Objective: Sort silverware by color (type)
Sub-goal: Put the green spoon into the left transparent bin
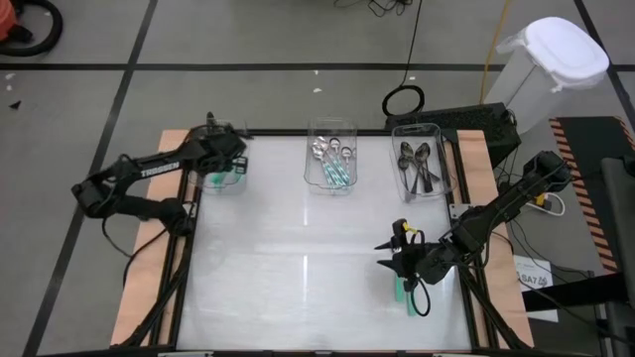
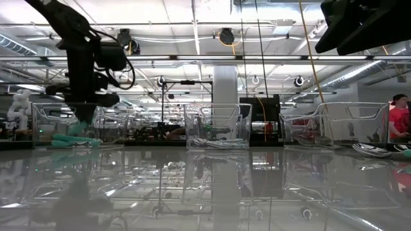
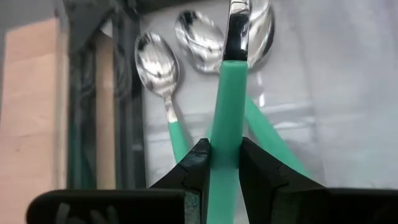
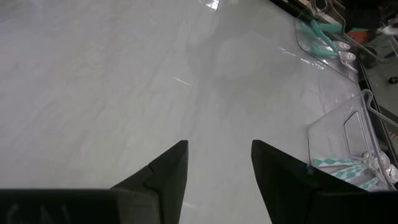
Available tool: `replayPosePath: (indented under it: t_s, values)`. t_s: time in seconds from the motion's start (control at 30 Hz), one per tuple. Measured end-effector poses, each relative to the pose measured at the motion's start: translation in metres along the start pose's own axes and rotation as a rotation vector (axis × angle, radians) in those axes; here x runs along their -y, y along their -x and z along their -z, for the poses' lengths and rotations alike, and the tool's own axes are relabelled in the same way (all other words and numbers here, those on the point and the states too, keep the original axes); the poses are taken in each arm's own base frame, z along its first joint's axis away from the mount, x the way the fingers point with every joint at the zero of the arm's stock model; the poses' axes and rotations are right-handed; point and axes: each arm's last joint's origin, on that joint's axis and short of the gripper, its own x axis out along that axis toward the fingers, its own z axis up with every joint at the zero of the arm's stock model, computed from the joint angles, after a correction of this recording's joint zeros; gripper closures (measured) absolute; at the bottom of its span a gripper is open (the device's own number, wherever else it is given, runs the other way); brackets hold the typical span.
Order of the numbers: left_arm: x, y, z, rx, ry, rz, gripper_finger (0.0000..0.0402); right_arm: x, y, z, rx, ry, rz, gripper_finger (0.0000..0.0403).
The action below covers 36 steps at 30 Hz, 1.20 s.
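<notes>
White and glossy, the table (image 1: 298, 268) carries three clear bins along its far edge, and past it the low view looks into a long workshop hall with ceiling lamps and a person in red at the side.

I hold my left gripper (image 3: 224, 155) over the left bin (image 1: 220, 177) at the table's far left corner. My two dark fingers (image 3: 194, 165) pinch the green handle of a teal-handled spoon (image 3: 229, 93), its silver bowl pointing away from me and down toward the bin. Below it lie more teal-handled spoons (image 3: 163, 81), bowls up, on the bin's floor.

The middle bin (image 1: 331, 159) holds a mix of shiny silver spoons and patterned teal handles (image 1: 338, 175). The right bin (image 1: 422, 164) holds the dark spoons (image 1: 417, 167).

My right gripper (image 4: 216, 165) hangs well above the bare table near the near right corner, fingers spread well apart with nothing between them. From above, something green (image 1: 401, 290) shows just beside that gripper on the table; I cannot tell what it is.
</notes>
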Motion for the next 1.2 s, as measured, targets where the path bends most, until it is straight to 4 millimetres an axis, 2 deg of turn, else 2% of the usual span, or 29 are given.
replayPosePath:
  t_s: [0.2, 0.47, 0.77, 0.9, 1.03, 1.2]
  values:
    - [0.007, -0.014, 0.003, -0.061, -0.028, -0.036, 0.0339, 0.000, 0.000, 0.000, 0.000, -0.007, -0.003, 0.0232]
    - [0.007, -0.017, 0.003, -0.076, 0.006, -0.040, 0.0337, 0.000, 0.000, 0.000, 0.000, -0.014, -0.004, 0.0232]
    - [0.006, -0.018, 0.003, -0.093, 0.018, -0.028, 0.0277, 0.000, 0.000, 0.000, 0.000, -0.019, -0.004, 0.0232]
    - [0.006, -0.017, 0.003, -0.091, 0.018, -0.028, 0.0266, 0.000, 0.000, 0.000, 0.000, -0.020, -0.007, 0.0232]
    - [0.008, -0.010, 0.002, -0.077, -0.018, -0.010, 0.0264, 0.000, 0.000, 0.000, 0.000, -0.034, -0.007, 0.0232]
    - [0.015, 0.017, -0.009, -0.014, -0.058, 0.047, 0.0264, 0.000, 0.000, 0.000, -0.002, -0.041, -0.008, 0.0232]
